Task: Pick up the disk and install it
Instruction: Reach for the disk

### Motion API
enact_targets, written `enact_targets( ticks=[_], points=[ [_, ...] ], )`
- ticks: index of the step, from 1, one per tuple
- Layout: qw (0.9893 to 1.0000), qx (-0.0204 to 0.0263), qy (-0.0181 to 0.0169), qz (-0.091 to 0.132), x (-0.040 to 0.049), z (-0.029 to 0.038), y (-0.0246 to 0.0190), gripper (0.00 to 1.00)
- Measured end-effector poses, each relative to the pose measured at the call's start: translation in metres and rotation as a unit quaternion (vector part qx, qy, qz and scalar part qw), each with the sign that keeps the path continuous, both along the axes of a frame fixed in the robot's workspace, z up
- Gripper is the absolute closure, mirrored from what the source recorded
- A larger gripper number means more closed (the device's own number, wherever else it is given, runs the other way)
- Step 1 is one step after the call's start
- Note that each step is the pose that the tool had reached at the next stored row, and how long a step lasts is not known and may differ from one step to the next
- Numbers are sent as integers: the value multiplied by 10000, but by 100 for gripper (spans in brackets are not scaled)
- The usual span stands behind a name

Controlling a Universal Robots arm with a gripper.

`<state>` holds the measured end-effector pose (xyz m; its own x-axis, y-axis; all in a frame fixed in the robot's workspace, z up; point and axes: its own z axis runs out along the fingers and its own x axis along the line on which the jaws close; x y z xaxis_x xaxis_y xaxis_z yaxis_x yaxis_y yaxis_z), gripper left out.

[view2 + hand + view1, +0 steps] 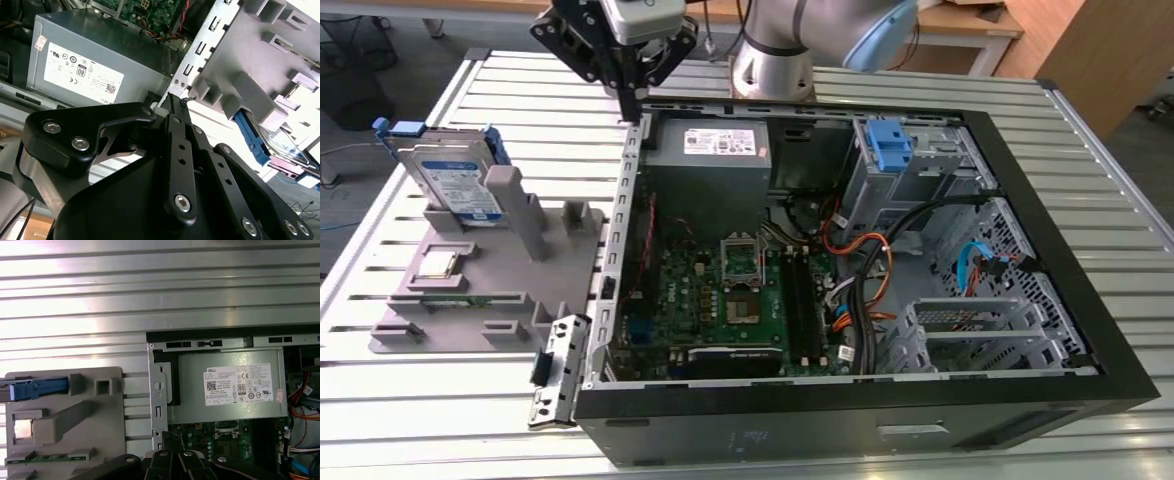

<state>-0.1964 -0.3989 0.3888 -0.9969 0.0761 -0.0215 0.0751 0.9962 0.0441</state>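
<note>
Disk (454,180) parked, gripper (632,110) empty
Disk upright in grey fixture (520,265) near the table (427,410) edge at the exterior view's left, beside the open computer case (854,425); gripper over the case corner by the power supply (710,145), jaws closed together on nothing, well apart from disk

Exterior view: high, angled down, mid-range on the open computer case (854,425) and table (1114,180). First wrist view: faces straight down. Second wrist view: close, oblique, along the claw (174,100). All three share the power supply (710,150) and grey holder (507,270).
</note>
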Motion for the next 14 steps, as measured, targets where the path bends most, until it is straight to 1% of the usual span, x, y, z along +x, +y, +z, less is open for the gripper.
enact_targets(
  ticks=[11,14],
  points=[
    [10000,0,0,-1,-243,-20,7,90],
    [10000,0,-1,-2,-299,-45,11,90]
  ],
)
